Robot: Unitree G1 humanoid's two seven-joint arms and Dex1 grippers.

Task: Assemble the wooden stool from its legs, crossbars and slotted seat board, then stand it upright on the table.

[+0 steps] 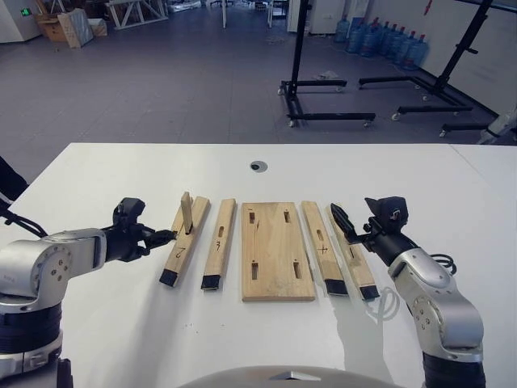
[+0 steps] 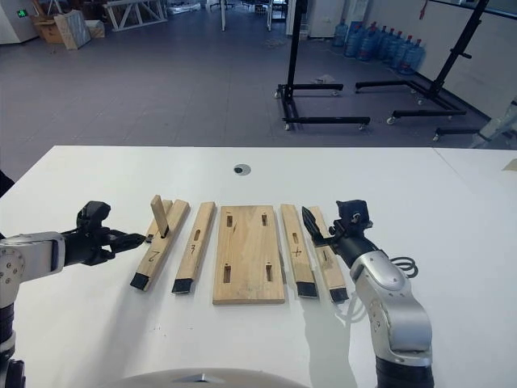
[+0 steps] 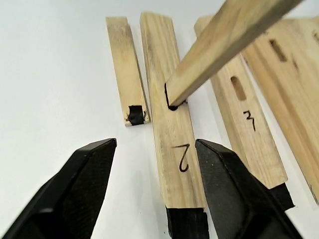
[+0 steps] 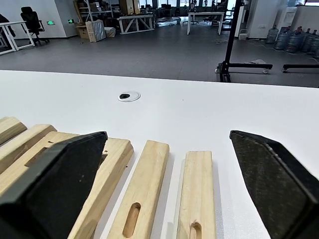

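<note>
Left claw (image 1: 158, 236) part open, empty, low over the table (image 1: 105, 174), tips pointing at leg 2 (image 1: 179, 242); close to it, contact not clear. Right claw (image 1: 353, 215) spread wide, holding nothing, hovering above the far ends of leg 4 (image 1: 321, 242) and leg 1 (image 1: 356, 263). Stool not built. One crossbar (image 1: 187, 212) stands in the slot of leg 2, leaning, with nothing supporting it. A second crossbar (image 3: 125, 64) lies flat just beside leg 2 on its outer side. Leg 3 (image 1: 219, 242), seat board (image 1: 277, 250), then legs 4 and 1 lie flat in a row, side by side, with narrow gaps. Risks, as I judge them: the standing crossbar looks only loosely seated, so a nudge from the left claw could tip it out or drag leg 2 askew. Closing on leg 2 from the side could shove it into leg 3 or onto the loose crossbar, since there is little room either way. Pressing the tilted bar down without squaring it first could jam it in the slot. On the right, legs 4 and 1 lie so close that a descending finger may land on both or wedge between them, pushing leg 4 against the board. Around: grommet hole (image 1: 258, 166) in the table beyond the board, well apart from the parts. Black stands (image 1: 327, 101) and water bottles (image 1: 388, 36) on the floor behind, no bearing on the work.
</note>
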